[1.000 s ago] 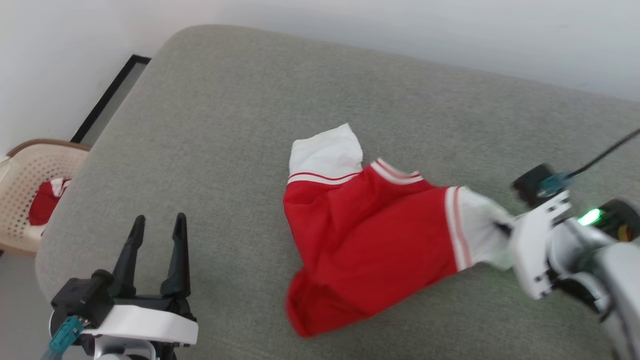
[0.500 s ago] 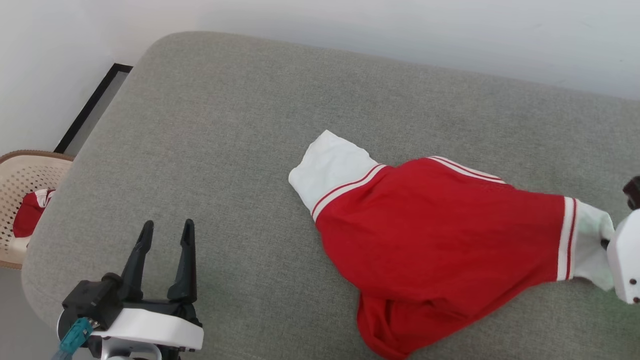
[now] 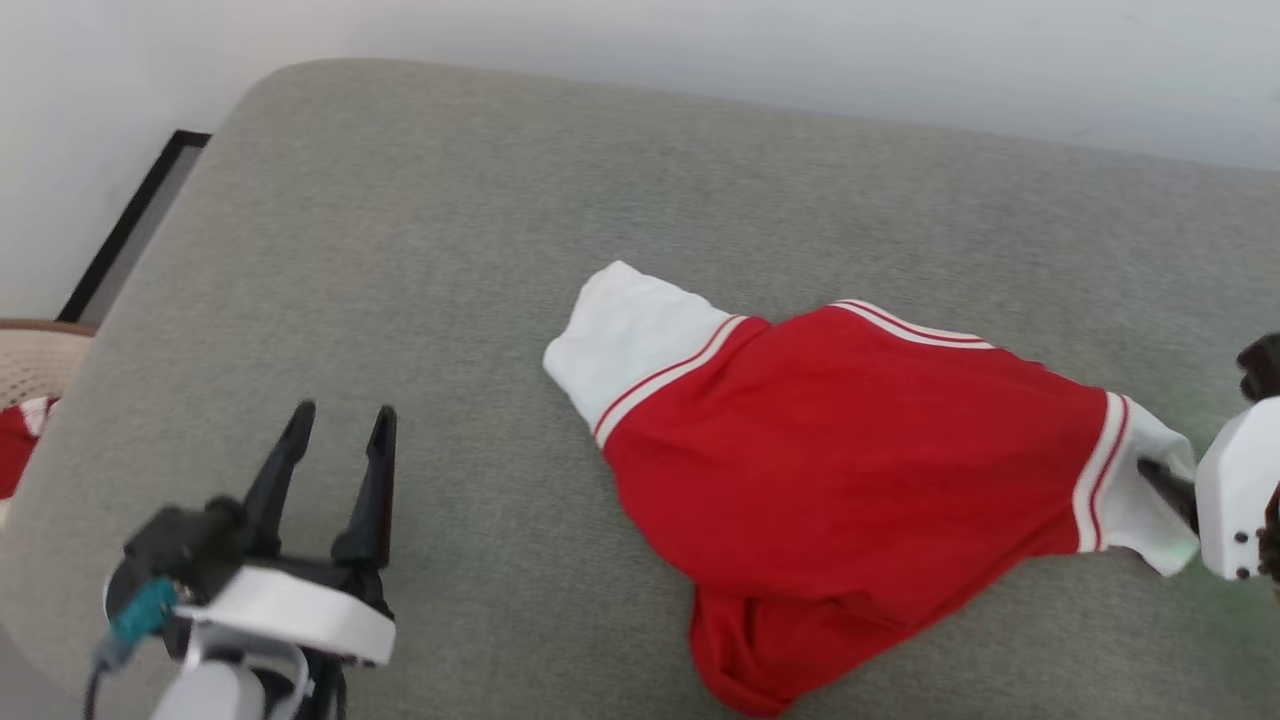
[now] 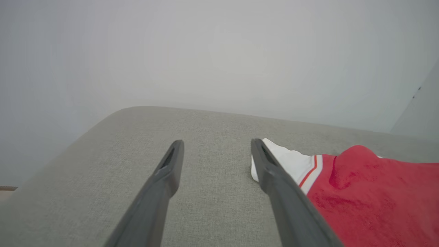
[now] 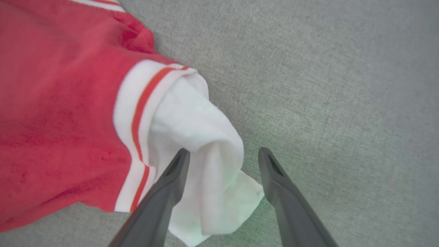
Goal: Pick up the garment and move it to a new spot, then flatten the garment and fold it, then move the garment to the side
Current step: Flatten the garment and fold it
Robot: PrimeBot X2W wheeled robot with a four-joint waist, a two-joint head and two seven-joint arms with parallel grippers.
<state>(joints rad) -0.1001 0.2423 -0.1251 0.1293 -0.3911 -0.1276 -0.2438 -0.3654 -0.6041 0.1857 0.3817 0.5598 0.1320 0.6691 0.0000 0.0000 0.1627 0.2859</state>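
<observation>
The garment (image 3: 850,450) is a red shirt with white sleeve ends and red-and-white stripe trim, lying stretched across the grey cushion (image 3: 450,250). Its back faces up, and one white sleeve (image 3: 630,335) points left. My right gripper (image 3: 1160,478) is at the far right edge, over the other white sleeve. In the right wrist view my right gripper (image 5: 223,151) stands open, with that loose sleeve end (image 5: 199,137) lying between the spread fingers. My left gripper (image 3: 342,415) hovers open and empty at the lower left. The left wrist view shows my left gripper (image 4: 216,142) just left of the garment (image 4: 370,195).
A white wall runs behind the cushion. At the far left edge stands a beige perforated basket (image 3: 30,365) holding a red cloth (image 3: 12,440). A black strip runs along the foot of the wall beside it. Bare cushion lies left and behind the garment.
The right gripper pulled the sleeve to the right, stretching the garment out, then opened and let the sleeve go. The head camera has shifted. The left gripper stays open.
</observation>
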